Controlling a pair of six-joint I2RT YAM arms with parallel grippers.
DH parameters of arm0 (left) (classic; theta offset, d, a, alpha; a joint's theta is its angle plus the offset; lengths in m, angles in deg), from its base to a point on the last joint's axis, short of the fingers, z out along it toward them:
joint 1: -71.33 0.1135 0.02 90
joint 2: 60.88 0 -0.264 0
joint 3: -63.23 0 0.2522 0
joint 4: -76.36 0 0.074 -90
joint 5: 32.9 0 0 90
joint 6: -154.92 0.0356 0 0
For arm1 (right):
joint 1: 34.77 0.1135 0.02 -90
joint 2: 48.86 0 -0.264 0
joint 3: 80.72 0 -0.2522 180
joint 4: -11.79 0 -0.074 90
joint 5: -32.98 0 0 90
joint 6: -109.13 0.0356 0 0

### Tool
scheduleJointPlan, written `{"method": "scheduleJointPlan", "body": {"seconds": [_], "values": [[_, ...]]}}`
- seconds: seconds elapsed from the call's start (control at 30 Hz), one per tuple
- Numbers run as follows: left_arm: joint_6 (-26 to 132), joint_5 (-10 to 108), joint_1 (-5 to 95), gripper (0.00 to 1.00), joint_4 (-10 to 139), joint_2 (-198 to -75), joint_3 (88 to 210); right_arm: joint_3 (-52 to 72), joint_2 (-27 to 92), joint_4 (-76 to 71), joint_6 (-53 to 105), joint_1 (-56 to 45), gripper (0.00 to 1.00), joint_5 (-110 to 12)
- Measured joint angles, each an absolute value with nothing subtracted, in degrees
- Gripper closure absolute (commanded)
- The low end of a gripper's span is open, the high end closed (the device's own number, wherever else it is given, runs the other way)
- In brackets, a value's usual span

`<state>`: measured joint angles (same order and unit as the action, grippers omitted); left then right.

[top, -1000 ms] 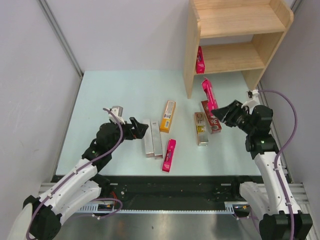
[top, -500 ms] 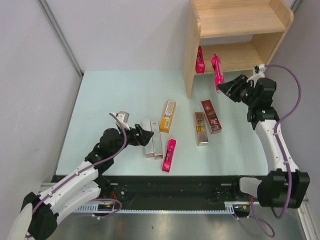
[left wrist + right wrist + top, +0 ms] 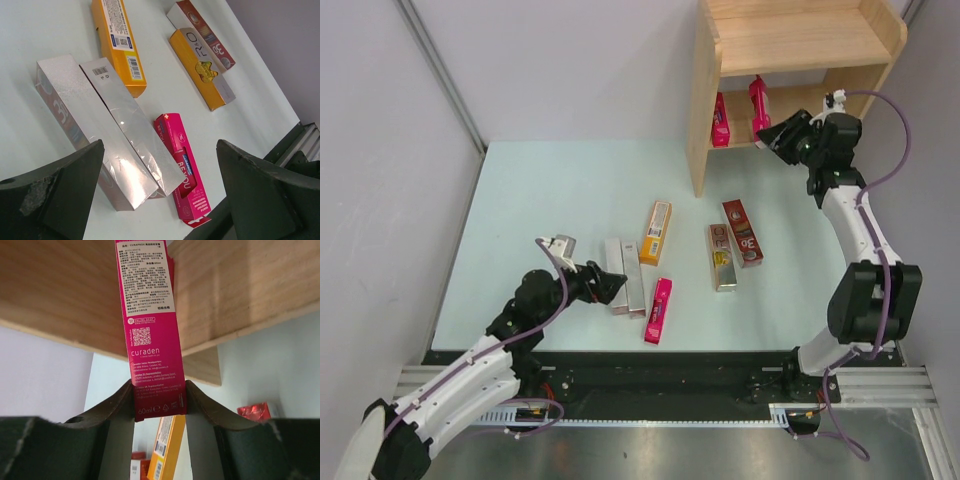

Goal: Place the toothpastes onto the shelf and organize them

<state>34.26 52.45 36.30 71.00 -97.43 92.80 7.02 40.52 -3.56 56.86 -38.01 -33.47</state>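
My right gripper (image 3: 778, 133) is shut on a magenta-pink toothpaste carton (image 3: 758, 104) and holds it upright at the lower board of the wooden shelf (image 3: 790, 40), right of another pink carton (image 3: 720, 120) that stands there. In the right wrist view the held carton (image 3: 150, 330) sits between my fingers (image 3: 120, 400) against the shelf board (image 3: 240, 290). My left gripper (image 3: 610, 286) is open over the near ends of two silver-grey cartons (image 3: 625, 275). A pink carton (image 3: 182, 170) lies beside them. The orange-yellow (image 3: 656, 232), gold-tan (image 3: 721, 257) and dark red (image 3: 742, 232) cartons lie on the table.
The shelf's left side panel (image 3: 702, 110) stands on the table's far right. Grey walls close in the left and right sides. The table's black front rail (image 3: 650, 365) runs between the arm bases.
My right gripper has lifted the pink carton from above the table into the lower shelf opening. My left gripper has moved slightly nearer and right, over the silver cartons.
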Motion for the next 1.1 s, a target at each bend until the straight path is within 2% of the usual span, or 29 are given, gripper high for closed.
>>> {"method": "scheduleJointPlan", "body": {"seconds": [0.27, 0.4, 0.87, 1.1], "values": [[33.6, 52.4, 35.9, 0.00, 71.0, -95.8, 92.4, -8.4, 53.7, -6.2, 56.5, -36.7, 0.83, -35.6], [33.2, 52.3, 35.6, 0.00, 71.0, -95.9, 91.5, -11.9, 57.1, -6.9, 56.6, -35.5, 0.83, -36.3], [32.0, 52.3, 34.9, 0.00, 71.0, -95.8, 90.6, -12.5, 62.5, -5.7, 57.0, -33.3, 0.80, -37.5], [31.8, 52.4, 34.7, 0.00, 71.0, -95.2, 90.2, -12.5, 63.6, -3.5, 57.1, -32.7, 0.73, -36.4]]}}
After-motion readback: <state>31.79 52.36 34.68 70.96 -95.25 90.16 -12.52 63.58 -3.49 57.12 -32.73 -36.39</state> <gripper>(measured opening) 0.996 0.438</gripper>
